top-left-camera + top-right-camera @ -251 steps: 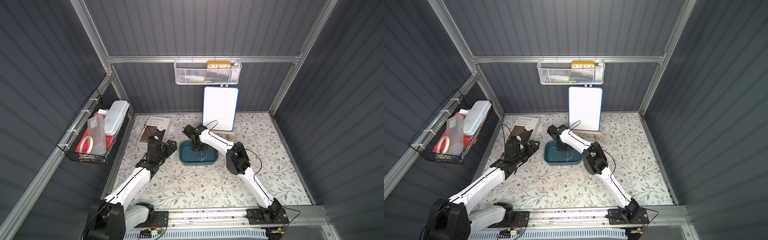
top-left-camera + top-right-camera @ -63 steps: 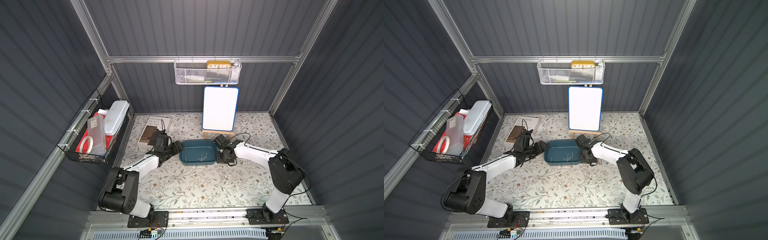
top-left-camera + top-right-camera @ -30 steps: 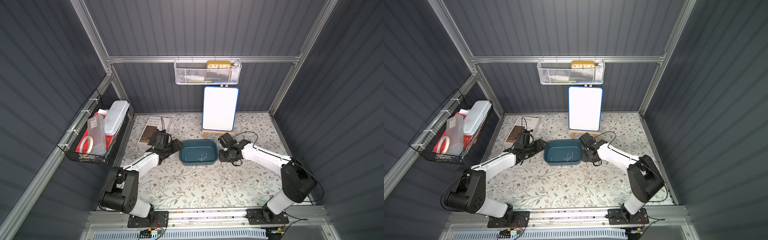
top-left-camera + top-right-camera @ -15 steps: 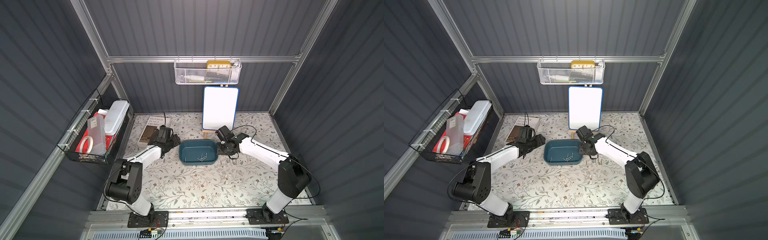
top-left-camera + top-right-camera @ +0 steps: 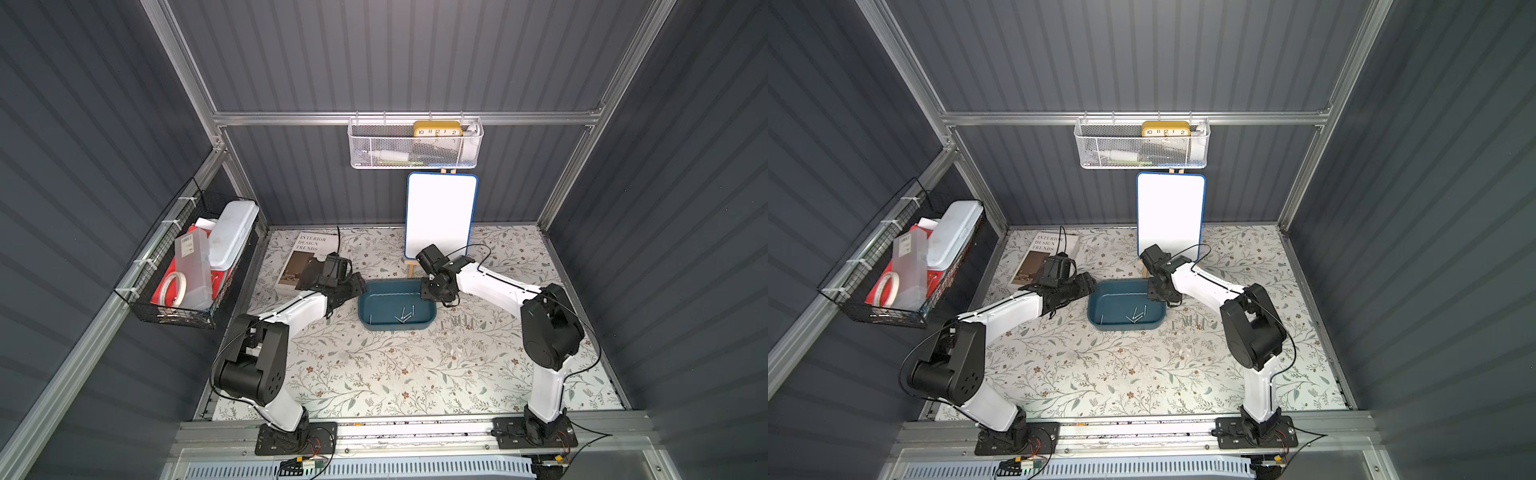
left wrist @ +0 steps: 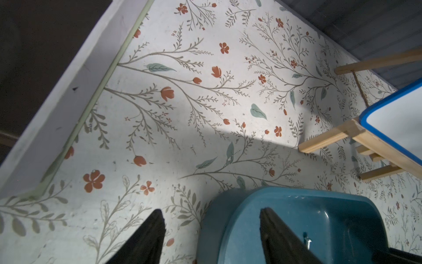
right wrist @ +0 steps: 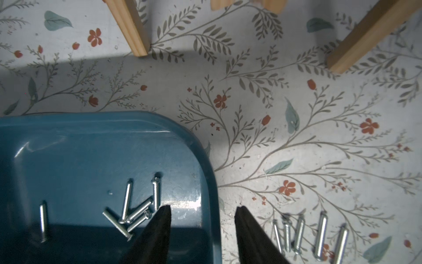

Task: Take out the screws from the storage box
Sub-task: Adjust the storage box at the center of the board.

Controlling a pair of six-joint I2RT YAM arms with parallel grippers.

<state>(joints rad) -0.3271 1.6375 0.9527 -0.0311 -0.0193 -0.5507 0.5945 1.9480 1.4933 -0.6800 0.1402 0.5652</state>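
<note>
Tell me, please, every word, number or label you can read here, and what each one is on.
"INTERIOR DESIGN TRENDS": on the cover of the book.
"10 11 12 1 2": on the face of the yellow clock.
Barcode label on the clear box: too small to read.

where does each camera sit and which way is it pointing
Both top views: stereo head high above the arms' bases, looking down and away over the cell; left arm and right arm show entire, storage box between them.
Left wrist: rides the left arm, looks down past the open left pincer straddling the box's corner, toward the whiteboard.
Right wrist: rides the right arm, looks down past the open right pincer straddling the box's wall, at the screws.
Shared: both wrist views catch the box and the easel feet.
</note>
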